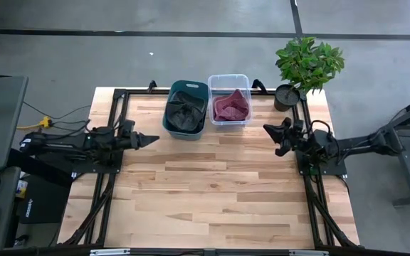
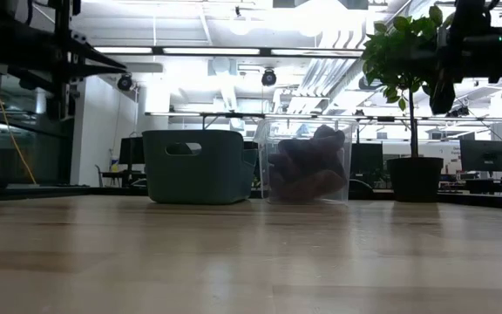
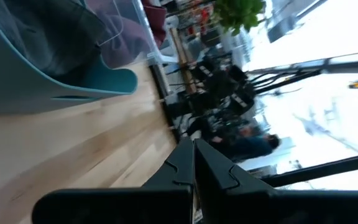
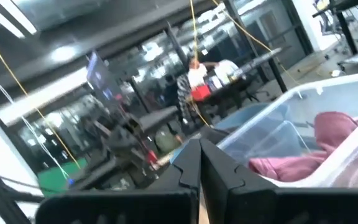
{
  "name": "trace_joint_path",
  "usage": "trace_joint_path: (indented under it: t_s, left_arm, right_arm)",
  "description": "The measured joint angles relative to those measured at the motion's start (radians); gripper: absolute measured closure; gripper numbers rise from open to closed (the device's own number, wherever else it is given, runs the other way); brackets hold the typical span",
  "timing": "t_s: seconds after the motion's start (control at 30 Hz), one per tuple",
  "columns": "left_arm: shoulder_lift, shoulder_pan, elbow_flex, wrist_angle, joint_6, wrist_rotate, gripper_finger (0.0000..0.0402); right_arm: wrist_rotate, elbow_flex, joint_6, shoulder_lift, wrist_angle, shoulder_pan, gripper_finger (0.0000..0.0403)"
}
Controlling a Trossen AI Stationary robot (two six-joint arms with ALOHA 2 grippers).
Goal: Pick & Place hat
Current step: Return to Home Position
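Since both bins stand at the far edge of the tabletop (image 1: 212,185), around 12 o'clock in the high view, the wood between the arms carries nothing. The blue bin (image 1: 184,135) stands a little toward 11 o'clock and holds dark, crumpled fabric that reads as the black caps (image 1: 184,112). The transparent bin (image 1: 228,77) stands just beside it on the 1 o'clock side and holds the red cap (image 1: 230,105), bunched against its walls. No hat lies loose on the wood, so I judge the sorting done and only the parking of the arms left.

The left arm (image 1: 77,142) sits at 9 o'clock and points toward 3 o'clock. The left jaws are pressed together and pinch nothing; the left wrist view shows the two dark fingers (image 3: 173,171) meeting along one line. The right arm (image 1: 333,149) sits at 3 o'clock and faces roughly 10 o'clock, toward the bins. The right jaws are likewise pressed together and empty. Each arm is well apart from the bins, a posture that suits resting rather than reaching.

A potted plant (image 1: 308,64) stands at 2 o'clock, near the right arm; a careless swing there could brush its leaves.
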Motion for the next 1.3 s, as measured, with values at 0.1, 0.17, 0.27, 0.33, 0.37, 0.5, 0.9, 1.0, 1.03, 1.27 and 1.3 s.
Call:
trace_joint_path:
  t_s: [0.1,0.17,0.27,0.33,0.37,0.5,0.9,1.0,1.03,1.27,1.3]
  left_arm:
    - [-0.018,0.0,-0.066,0.118,-0.017,0.005,0.0401]
    - [-0.034,0.0,-0.104,0.186,-0.021,0.005,0.0402]
    - [-0.059,0.001,-0.143,0.228,-0.021,0.005,0.0402]
    - [-0.082,0.001,-0.157,0.232,-0.023,0.005,0.0402]
    - [-0.093,0.001,-0.161,0.236,-0.023,0.006,0.0402]
    - [-0.141,0.001,-0.166,0.184,-0.019,-0.005,0.0402]
    - [-0.222,0.001,-0.168,0.104,0.272,0.074,0.0402]
    - [-0.222,0.001,-0.169,0.085,0.397,0.014,0.0401]
    - [-0.222,0.001,-0.169,0.08,0.412,0.003,0.0401]
    - [-0.222,0.001,-0.169,0.048,0.551,-0.024,0.0402]
    - [-0.222,0.001,-0.17,0.047,0.571,-0.024,0.0402]
  right_arm:
    - [-0.025,-0.028,0.006,0.0,0.075,-0.026,0.0403]
    - [-0.04,-0.026,-0.004,-0.001,0.083,-0.04,0.0403]
    - [-0.062,-0.026,-0.021,-0.002,0.093,-0.057,0.0403]
    - [-0.084,-0.027,-0.023,-0.002,0.08,-0.068,0.0403]
    - [-0.09,-0.028,-0.018,-0.002,0.072,-0.073,0.0403]
    - [-0.101,-0.028,-0.004,-0.002,0.053,-0.09,0.0403]
    - [-0.16,-0.028,-0.099,-0.002,-0.029,-0.118,0.0403]
    - [-0.156,-0.028,-0.111,-0.002,-0.058,-0.118,0.0402]
    - [-0.148,-0.028,-0.11,-0.002,-0.065,-0.118,0.0402]
    - [-0.055,-0.028,-0.175,-0.002,-0.123,-0.118,0.0402]
    - [-0.083,-0.029,-0.243,-0.002,-0.127,-0.119,0.0402]
